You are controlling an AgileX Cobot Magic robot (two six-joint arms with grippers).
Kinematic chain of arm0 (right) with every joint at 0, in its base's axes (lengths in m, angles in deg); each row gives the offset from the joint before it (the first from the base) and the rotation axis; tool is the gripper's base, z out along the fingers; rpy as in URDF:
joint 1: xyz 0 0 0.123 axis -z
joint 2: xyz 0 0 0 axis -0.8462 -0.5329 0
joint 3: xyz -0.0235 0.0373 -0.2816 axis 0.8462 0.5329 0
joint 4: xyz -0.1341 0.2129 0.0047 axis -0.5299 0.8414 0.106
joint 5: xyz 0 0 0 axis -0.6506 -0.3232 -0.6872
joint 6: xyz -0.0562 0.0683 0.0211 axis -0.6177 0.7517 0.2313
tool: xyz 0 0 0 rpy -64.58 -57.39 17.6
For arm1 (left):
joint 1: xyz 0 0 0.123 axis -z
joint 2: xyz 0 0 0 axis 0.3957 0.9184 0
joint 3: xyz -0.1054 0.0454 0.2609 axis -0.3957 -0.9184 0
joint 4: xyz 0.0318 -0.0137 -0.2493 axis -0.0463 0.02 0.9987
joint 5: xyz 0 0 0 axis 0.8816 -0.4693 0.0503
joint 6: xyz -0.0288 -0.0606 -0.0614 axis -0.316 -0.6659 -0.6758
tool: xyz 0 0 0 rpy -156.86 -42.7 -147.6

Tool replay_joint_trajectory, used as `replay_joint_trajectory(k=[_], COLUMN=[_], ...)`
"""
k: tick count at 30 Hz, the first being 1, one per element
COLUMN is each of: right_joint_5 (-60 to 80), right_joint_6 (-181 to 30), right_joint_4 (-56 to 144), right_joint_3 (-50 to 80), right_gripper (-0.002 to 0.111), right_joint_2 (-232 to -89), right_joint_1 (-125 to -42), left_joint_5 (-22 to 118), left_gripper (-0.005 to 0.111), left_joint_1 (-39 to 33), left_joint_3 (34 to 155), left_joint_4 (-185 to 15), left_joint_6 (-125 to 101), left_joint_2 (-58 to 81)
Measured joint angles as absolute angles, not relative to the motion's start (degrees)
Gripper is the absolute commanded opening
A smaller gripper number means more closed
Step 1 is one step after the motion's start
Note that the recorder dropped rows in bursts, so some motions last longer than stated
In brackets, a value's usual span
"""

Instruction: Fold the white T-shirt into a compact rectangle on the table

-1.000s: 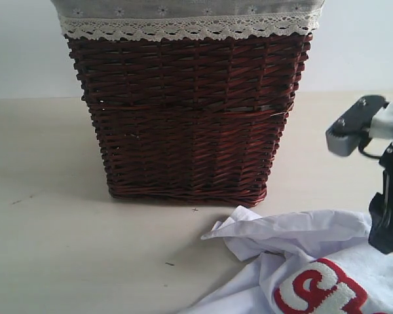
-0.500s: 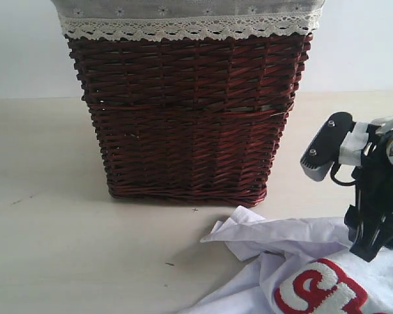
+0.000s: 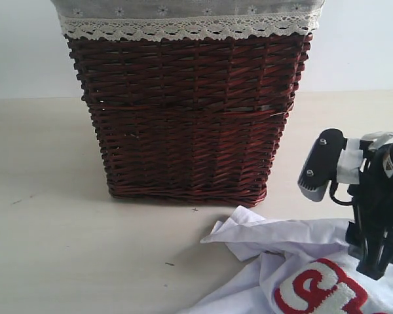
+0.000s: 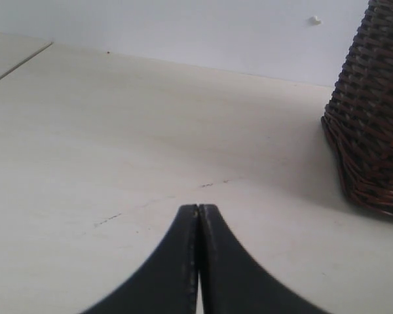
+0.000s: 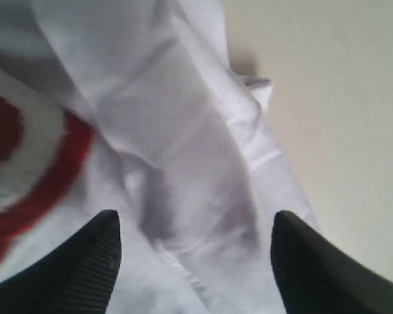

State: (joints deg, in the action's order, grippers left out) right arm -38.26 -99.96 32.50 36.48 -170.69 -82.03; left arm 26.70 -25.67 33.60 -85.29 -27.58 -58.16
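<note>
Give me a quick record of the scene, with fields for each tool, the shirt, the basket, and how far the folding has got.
left tool: shut, empty, over bare table
right tool: open, above a rumpled part of the white T-shirt, gripping nothing
shirt state: crumpled, red-edged lettering facing up
wicker basket: upright behind the shirt, lace-trimmed liner over its rim
folding: not begun

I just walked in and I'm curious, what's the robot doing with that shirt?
The robot's right tool hangs open just over the white T-shirt, which lies crumpled on the table near the wicker basket. It isn't gripping the cloth yet. The left tool is shut over bare table, holding nothing. Nothing is folded yet.
</note>
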Motion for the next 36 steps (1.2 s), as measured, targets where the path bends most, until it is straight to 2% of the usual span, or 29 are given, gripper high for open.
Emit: replay_joint_trajectory(k=[2,3,7,16,18,20,23,25,33,36], right_joint_5=[-36.2,-35.44,-31.09,-34.34,-34.6,-33.95,-33.46,-33.46,-32.55,-29.75], right_joint_6=[-91.33,-87.44,-77.32,-80.31,-82.95,-88.45,-97.26,-100.21,-101.62,-95.13], right_joint_4=[23.46,20.14,14.28,13.75,16.15,21.75,30.85,34.54,35.28,29.64], right_joint_3=[37.6,37.59,36.36,32.5,32.26,32.26,31.99,31.99,31.99,31.99], right_gripper=[0.052,0.044,-0.001,0.0,0.003,0.017,0.053,0.065,0.052,0.032], right_joint_2=[-171.63,-171.99,-172.26,-172.26,-172.26,-172.04,-172.04,-172.04,-176.16,-179.16], right_joint_1=[-82.07,-82.07,-82.07,-82.07,-82.07,-82.07,-82.07,-82.07,-82.07,-82.07], left_joint_5=[26.7,26.7,26.7,26.7,26.7,26.7,26.7,26.7,26.7,26.7], left_gripper=[0.0,0.0,0.0,0.0,0.0,0.0,0.0,0.0,0.0,0.0], left_joint_1=[-25.67,-25.67,-25.67,-25.67,-25.67,-25.67,-25.67,-25.67,-25.67,-25.67], left_joint_3=[33.6,33.6,33.6,33.6,33.6,33.6,33.6,33.6,33.6,33.6], left_joint_4=[-85.29,-85.29,-85.29,-85.29,-85.29,-85.29,-85.29,-85.29,-85.29,-85.29], left_joint_6=[-27.58,-27.58,-27.58,-27.58,-27.58,-27.58,-27.58,-27.58,-27.58,-27.58], left_joint_2=[-58.16,-58.16,-58.16,-58.16,-58.16,-58.16,-58.16,-58.16,-58.16,-58.16])
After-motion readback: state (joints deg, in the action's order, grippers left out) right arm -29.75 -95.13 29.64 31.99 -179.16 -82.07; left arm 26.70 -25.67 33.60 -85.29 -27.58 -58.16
